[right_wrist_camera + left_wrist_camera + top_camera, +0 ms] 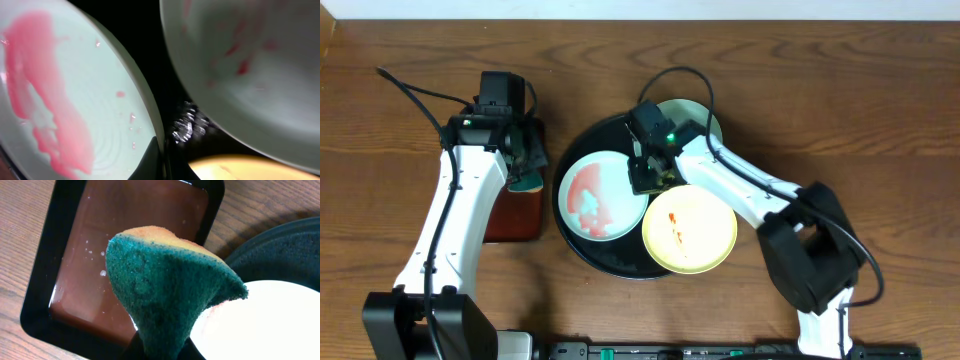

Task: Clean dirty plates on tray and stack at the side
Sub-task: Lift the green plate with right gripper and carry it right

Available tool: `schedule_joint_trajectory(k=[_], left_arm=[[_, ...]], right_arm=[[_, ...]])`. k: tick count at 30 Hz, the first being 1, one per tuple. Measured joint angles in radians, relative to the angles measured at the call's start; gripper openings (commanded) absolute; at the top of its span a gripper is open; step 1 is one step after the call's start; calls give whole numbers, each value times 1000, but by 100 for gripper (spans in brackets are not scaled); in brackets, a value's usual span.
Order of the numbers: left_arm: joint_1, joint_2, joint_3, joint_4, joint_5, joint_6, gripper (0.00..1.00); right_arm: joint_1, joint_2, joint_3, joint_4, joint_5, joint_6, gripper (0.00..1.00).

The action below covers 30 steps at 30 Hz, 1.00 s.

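Three plates (595,195) on the tray (576,246) look light, rigid and smear-slick, best pinched at a rim; the left gripper (525,162) clamps a soft sponge (165,285), while the fingers of the right gripper (648,176) stand closed.

Overhead straight down, left wrist close above rectangular tray (37,275), right wrist tight on smeared plate (107,75), both also overhead

Overhead: right arm (740,185) covers most of mint plate (695,110) at 1 o'clock on tray (610,258); left arm (445,220) hides part of rectangular tray (515,215). Left wrist: sponge (160,285) blocks left gripper (161,352). Right wrist: 3 plates (75,100) cropped, 2 o'clock one blurred.
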State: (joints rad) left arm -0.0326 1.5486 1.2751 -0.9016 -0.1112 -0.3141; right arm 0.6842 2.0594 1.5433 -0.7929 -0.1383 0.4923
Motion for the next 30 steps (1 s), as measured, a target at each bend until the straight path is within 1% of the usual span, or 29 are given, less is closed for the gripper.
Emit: schedule_joint_trajectory(k=[5,9,18,22,30], left_arm=[[0,0,0,1,0,0,8],[0,0,0,7,0,0,8],[0,0,0,9,0,0,8],[0,0,0,9,0,0,8],[0,0,0,9,0,0,8]], right_arm=[[19,-71,50,-76,200,-37,1],[52,-122,57,-87,362,-74,1],[205,-180,58,-89,848,-116,1],[272,-180,58,-89,1005,-124,1],[361,-180,58,-90,1223,-132,1]])
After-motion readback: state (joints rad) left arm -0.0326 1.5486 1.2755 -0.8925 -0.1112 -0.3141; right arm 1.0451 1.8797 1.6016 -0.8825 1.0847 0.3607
